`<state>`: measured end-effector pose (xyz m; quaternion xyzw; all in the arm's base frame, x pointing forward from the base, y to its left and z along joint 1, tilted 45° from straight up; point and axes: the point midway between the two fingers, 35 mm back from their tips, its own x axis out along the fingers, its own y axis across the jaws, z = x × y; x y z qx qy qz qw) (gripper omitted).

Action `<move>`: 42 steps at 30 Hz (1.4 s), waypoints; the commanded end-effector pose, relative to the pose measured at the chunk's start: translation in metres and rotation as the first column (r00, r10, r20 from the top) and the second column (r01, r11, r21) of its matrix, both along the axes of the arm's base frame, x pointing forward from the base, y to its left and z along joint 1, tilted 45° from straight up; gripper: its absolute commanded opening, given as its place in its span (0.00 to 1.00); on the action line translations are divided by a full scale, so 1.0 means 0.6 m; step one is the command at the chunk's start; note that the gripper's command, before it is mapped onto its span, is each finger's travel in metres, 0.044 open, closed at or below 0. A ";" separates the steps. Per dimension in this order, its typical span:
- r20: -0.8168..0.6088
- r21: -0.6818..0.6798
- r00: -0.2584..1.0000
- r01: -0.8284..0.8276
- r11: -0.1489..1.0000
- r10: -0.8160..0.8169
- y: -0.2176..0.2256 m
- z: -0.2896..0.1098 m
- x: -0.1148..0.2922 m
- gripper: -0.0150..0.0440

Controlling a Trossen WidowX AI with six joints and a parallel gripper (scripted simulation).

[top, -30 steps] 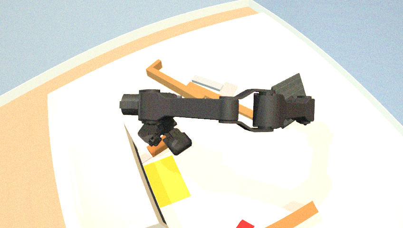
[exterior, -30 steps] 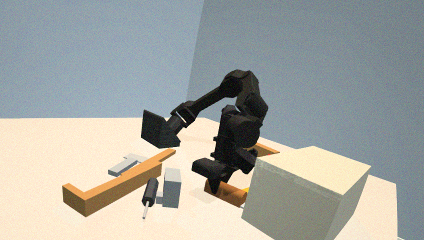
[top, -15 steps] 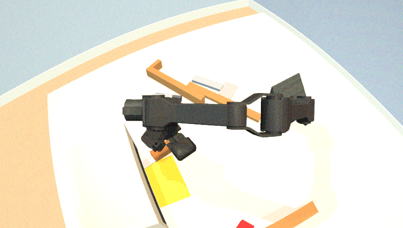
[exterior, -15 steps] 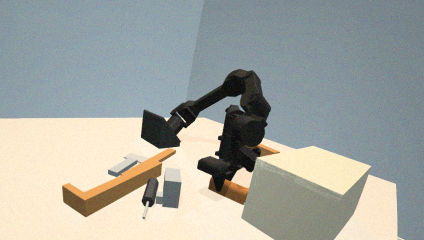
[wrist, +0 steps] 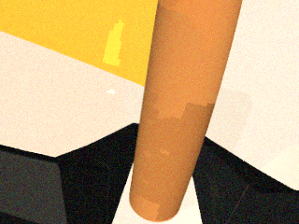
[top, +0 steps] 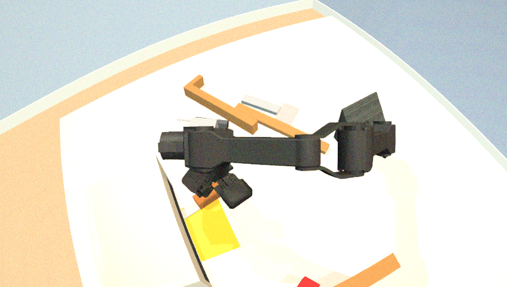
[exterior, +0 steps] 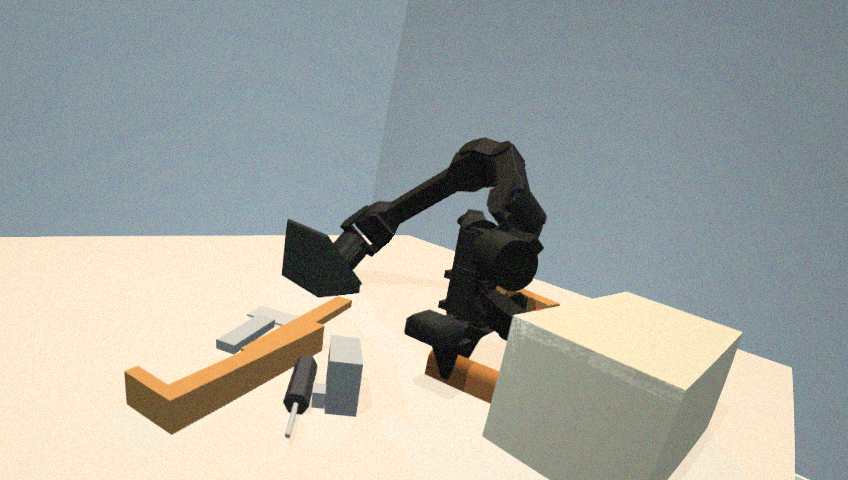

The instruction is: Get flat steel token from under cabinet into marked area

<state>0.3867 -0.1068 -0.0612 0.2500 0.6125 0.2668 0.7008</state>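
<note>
My gripper [top: 213, 190] [exterior: 446, 359] [wrist: 164, 134] is shut on one end of an orange round rod [top: 202, 200] [exterior: 470, 377] [wrist: 187, 88] and holds it low over the table. The rod points at the foot of the cream cabinet [top: 124, 231] [exterior: 595, 380]. In the wrist view its far end reaches over the edge of the yellow marked area [top: 211, 231] [wrist: 75, 13]. In the exterior view the cabinet corner hides the rod's far end. The steel token is not in sight in any view.
A long orange L-shaped tool [top: 220, 106] [exterior: 226, 374] lies behind the arm, narrower towards one end. A dark-handled driver [exterior: 300, 380], a grey block [exterior: 343, 374] and a grey T-piece [exterior: 249, 327] lie nearby. An orange bar [top: 369, 272] and a red piece [top: 307, 282] lie beyond the cabinet.
</note>
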 end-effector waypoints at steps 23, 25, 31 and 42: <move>0.004 0.006 1.000 -0.003 1.000 0.003 0.019 0.013 -0.016 0.25; 0.004 0.006 1.000 -0.003 1.000 0.003 0.019 0.012 -0.019 0.25; 0.004 0.006 1.000 -0.003 1.000 0.003 0.019 0.011 -0.028 0.25; 0.003 0.006 1.000 -0.003 1.000 0.003 0.019 0.008 -0.046 0.25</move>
